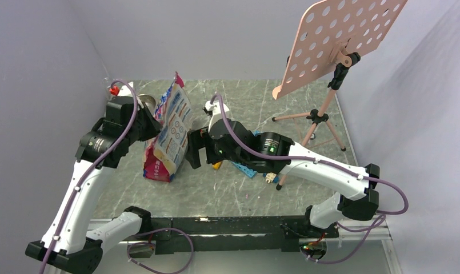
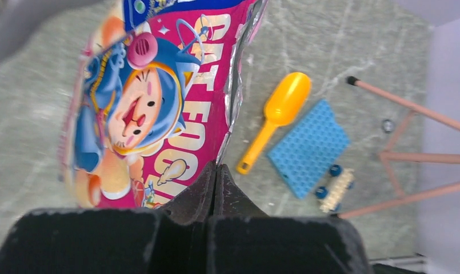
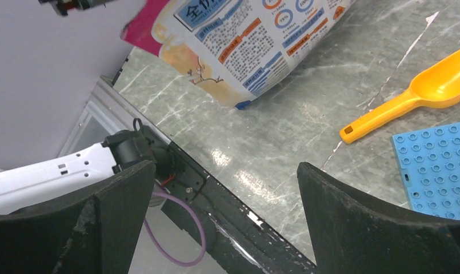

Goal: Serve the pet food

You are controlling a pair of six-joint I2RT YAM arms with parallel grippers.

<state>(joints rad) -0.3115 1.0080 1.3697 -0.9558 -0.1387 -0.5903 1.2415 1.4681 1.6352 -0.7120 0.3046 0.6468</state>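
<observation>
- The left gripper [image 2: 216, 171] has its fingers pressed together, pinching the silver side edge of the pet food pouch [image 2: 153, 108].
- In the left wrist view the pouch's long axis runs straight away from those fingertips, and its pink cartoon face is turned towards that wrist.
- From the top camera the pouch [image 1: 171, 128] stands on its base on the table [image 1: 244, 194]. It leans, with its top pointing up and away from the arm bases.
- The right gripper [image 3: 223, 166] is spread wide and holds nothing. The pouch's text-printed back is ahead of it and to its left.
- An orange-yellow scoop [image 3: 422, 94] lies just right of the left fingertips, its handle end nearest them, beside a blue studded plate [image 3: 439, 165].
</observation>
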